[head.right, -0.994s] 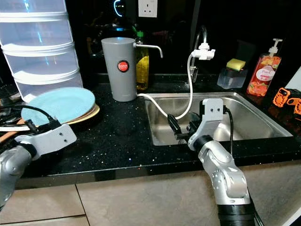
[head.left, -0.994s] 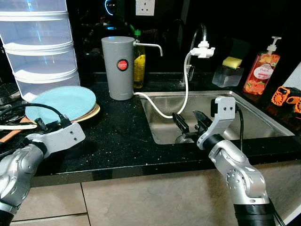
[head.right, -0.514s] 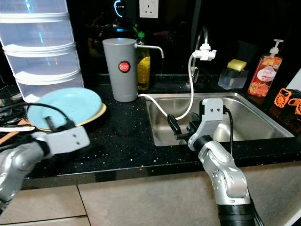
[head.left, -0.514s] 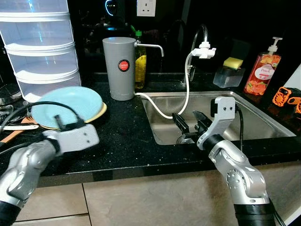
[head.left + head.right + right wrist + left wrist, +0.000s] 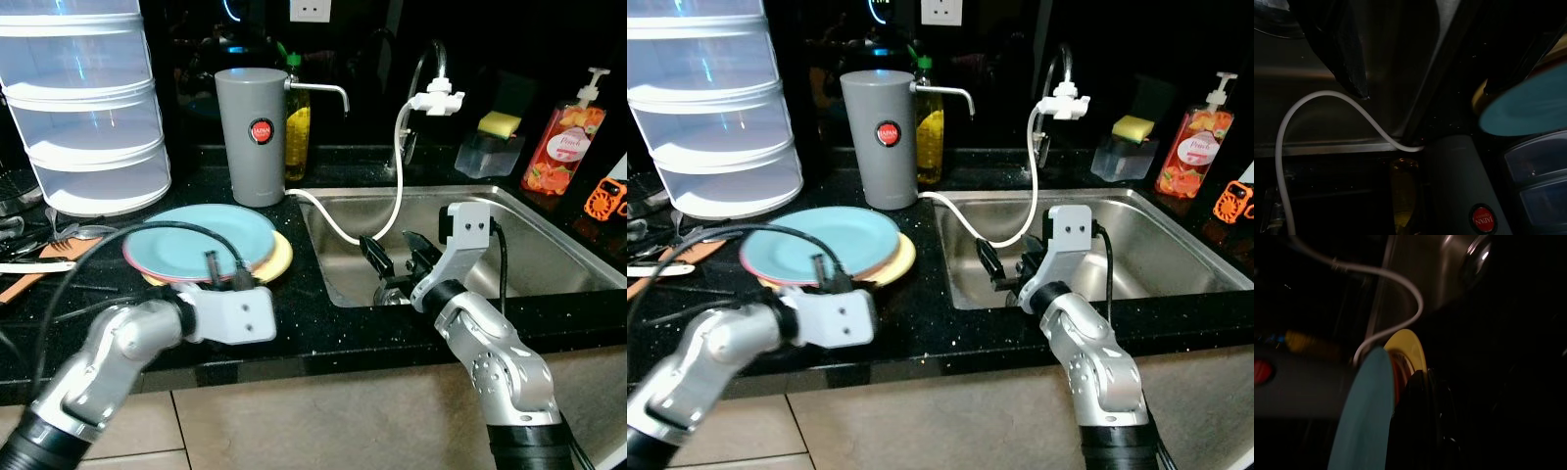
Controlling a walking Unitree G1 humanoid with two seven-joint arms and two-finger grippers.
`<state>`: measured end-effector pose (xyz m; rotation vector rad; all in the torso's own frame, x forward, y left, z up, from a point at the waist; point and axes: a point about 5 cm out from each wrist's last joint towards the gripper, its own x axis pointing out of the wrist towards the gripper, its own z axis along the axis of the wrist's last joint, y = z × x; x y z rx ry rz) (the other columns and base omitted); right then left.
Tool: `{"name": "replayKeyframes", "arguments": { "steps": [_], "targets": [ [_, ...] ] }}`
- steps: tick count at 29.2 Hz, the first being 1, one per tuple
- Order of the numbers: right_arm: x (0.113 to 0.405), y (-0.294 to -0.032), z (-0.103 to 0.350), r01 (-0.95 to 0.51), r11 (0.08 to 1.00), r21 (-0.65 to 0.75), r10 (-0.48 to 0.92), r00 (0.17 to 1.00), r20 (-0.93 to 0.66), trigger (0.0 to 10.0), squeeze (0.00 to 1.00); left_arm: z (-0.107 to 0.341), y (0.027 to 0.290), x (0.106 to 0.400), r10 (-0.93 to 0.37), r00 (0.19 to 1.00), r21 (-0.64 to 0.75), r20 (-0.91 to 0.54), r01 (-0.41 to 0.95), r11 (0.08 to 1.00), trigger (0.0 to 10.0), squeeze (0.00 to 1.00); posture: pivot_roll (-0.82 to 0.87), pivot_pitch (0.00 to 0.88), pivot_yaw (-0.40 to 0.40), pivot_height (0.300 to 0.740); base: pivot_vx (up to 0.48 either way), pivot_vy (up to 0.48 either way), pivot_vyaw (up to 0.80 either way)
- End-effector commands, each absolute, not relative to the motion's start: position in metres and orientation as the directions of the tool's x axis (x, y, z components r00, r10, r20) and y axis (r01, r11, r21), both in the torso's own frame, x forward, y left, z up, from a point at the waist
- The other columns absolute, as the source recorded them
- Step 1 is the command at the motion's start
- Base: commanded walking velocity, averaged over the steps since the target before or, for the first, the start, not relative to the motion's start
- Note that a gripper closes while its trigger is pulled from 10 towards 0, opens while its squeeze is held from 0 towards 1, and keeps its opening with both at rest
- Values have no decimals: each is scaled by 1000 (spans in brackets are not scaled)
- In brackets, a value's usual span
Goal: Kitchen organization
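Black counter [image 5: 304,294], plates [image 5: 201,240] near sink rim [image 5: 315,240]

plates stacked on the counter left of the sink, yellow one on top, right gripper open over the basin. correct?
Not quite: the top plate is the blue plate, and the yellow plate peeks out underneath, as the left eye view shows. The rest holds: the stack sits on the counter left of the sink, and the right gripper is open over the basin.

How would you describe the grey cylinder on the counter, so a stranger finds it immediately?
Start at the steel sink; on the black counter by its back-left corner stands the grey cylinder. It is tall and matte, with a round red label and a metal spout, unlike the yellow bottle behind it.
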<state>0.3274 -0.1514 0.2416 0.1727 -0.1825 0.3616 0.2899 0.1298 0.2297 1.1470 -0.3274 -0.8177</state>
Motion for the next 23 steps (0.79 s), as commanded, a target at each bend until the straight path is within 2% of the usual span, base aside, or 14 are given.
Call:
{"name": "replayKeyframes", "arguments": {
  "steps": [1, 3, 4, 7, 10, 11, 13, 19, 20, 21, 23],
  "targets": [
    [327, -150, 239, -364, 921, 138, 334, 921, 202, 10000, 0, 205, 110, 283, -775, 584, 857, -242, 503, 111, 10000, 0, 101, 91, -44, 740, 0, 0, 0],
    [327, -149, 240, -365, 920, 139, 334, 920, 204, 10000, 0, 207, 104, 284, -782, 579, 859, -230, 499, 117, 10000, 0, 96, 88, -40, 740, 0, 0, 0],
    [327, -150, 240, -362, 922, 139, 331, 921, 206, 10000, 0, 204, 109, 287, -749, 606, 857, -268, 505, 102, 10000, 0, 96, 88, -40, 740, 0, 0, 0],
    [326, -150, 240, -360, 923, 139, 328, 922, 207, 10000, 0, 202, 113, 285, -741, 603, 840, -294, 533, 100, 10000, 0, 93, 85, -35, 740, 0, 0, 0],
    [326, -152, 239, -352, 925, 139, 321, 924, 206, 10000, 0, 196, 117, 276, -735, 606, 796, -305, 586, 153, 10000, 0, 93, 83, -32, 740, 0, 0, 0],
    [326, -152, 239, -353, 925, 139, 321, 924, 207, 10000, 0, 194, 118, 275, -733, 611, 789, -299, 590, 170, 10000, 1000, 95, 81, -35, 740, 0, 0, 0],
    [327, -152, 240, -356, 924, 139, 324, 923, 208, 10000, 0, 192, 121, 275, -727, 627, 775, -279, 594, 215, 10000, 1000, 98, 80, -38, 740, 0, 0, 0],
    [329, -150, 240, -364, 921, 138, 332, 920, 209, 10000, 0, 199, 113, 271, -776, 599, 737, -200, 613, 284, 10000, 1000, 110, 77, -50, 740, 0, 0, 0],
    [330, -149, 241, -369, 919, 137, 337, 918, 211, 10000, 0, 210, 107, 269, -800, 585, 719, -131, 612, 330, 10000, 1000, 111, 76, -54, 740, 0, 0, 0],
    [330, -148, 242, -373, 918, 137, 341, 916, 213, 10000, 0, 217, 103, 266, -823, 560, 708, -94, 619, 341, 10000, 118, 113, 75, -57, 740, 0, 0, 0],
    [331, -148, 242, -376, 917, 136, 343, 915, 214, 10000, 0, 223, 101, 263, -836, 544, 701, -73, 624, 345, 10000, 118, 113, 75, -57, 740, 0, 0, 0]
  ]
}}
